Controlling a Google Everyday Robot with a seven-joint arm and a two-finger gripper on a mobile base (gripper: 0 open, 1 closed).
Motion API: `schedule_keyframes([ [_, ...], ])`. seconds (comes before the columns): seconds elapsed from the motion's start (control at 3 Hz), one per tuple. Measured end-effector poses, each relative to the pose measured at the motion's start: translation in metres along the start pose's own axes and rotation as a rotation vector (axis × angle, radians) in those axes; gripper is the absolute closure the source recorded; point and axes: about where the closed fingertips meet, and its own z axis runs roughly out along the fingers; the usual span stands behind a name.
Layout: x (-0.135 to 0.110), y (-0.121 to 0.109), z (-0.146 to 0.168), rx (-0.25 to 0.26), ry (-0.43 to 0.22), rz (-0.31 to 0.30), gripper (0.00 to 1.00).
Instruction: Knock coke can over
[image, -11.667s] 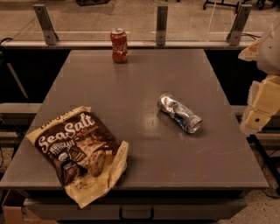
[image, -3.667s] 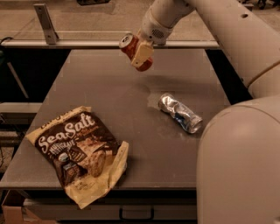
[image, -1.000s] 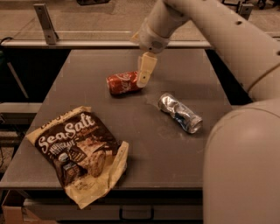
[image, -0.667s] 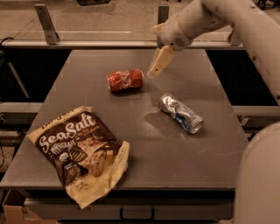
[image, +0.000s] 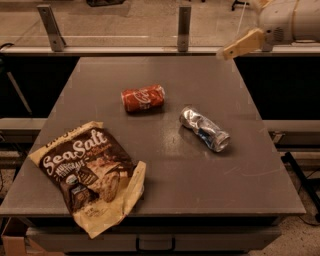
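The red coke can (image: 143, 98) lies on its side on the grey table (image: 165, 165), a little left of centre, its long axis running left to right. My gripper (image: 241, 44) is up at the top right, above the table's far right corner, well away from the can and holding nothing.
A crushed silver and blue can (image: 205, 128) lies right of the coke can. A brown Sea Salt snack bag (image: 87, 170) lies at the front left. A rail with metal posts (image: 183, 22) runs behind the table's far edge.
The can stood upright at the far edge, was tipped by the gripper, and now lies on its side. The arm has drawn back to the upper right, away from the can.
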Motion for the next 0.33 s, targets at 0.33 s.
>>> schedule_keyframes([
  [0.33, 0.0112, -0.0118, -0.0204, 0.050, 0.007, 0.015, 0.00],
])
